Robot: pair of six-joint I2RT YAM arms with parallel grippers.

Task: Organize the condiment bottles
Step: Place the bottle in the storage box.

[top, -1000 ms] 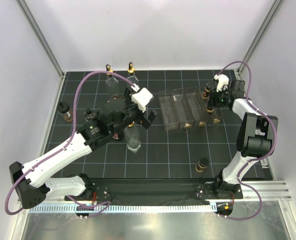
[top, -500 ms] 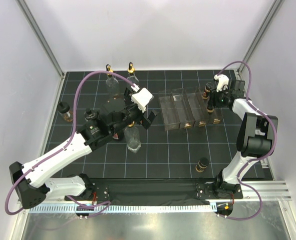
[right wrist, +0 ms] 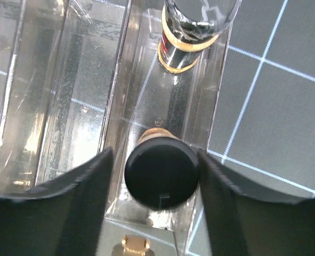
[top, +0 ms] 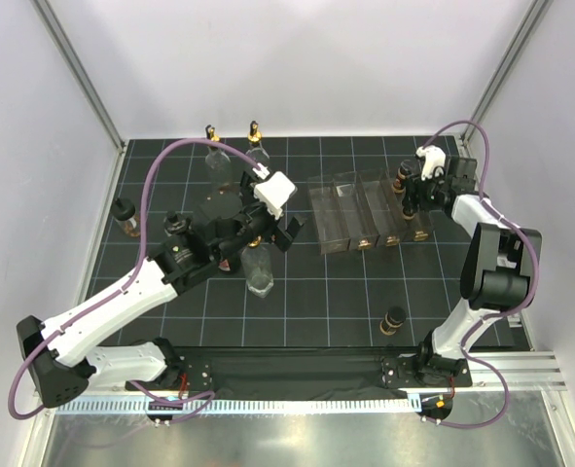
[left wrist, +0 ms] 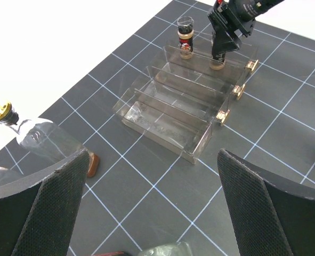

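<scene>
Far left on the black gridded table (top: 336, 292): a small dark black-capped bottle (top: 124, 216), upright, well apart from the rest. Further back, near the rear edge, side by side: a tall clear gold-topped bottle (top: 212, 161) and a second tall clear gold-topped bottle (top: 256, 151). Then the left pincer (top: 263, 236): hangs spread wide, holding nothing, directly over a third clear bottle (top: 260, 274) standing upright beneath it, square in the way below.

Right of centre: the clear plastic divided rack (top: 350, 209), gold knobs at its near ends. In its rightmost compartment, near the front: a small dark bottle with a round black cap (right wrist: 161, 173). Behind it in the same channel, apart: a clear-capped bottle with a red label and gold band (right wrist: 192, 37), blocking the way further back.

The right pincer (top: 411, 201): straddles the black cap from above, one pad (right wrist: 224, 213) against the cap, the other a sliver off. Not clamped; cannot tell whether it is opening or closing.

Front right, alone: a stubby dark black-capped bottle (top: 394, 319).

Against a second ago: left pincer unmoved, right arm's pose barely altered, every bottle and the rack in the same spots.
</scene>
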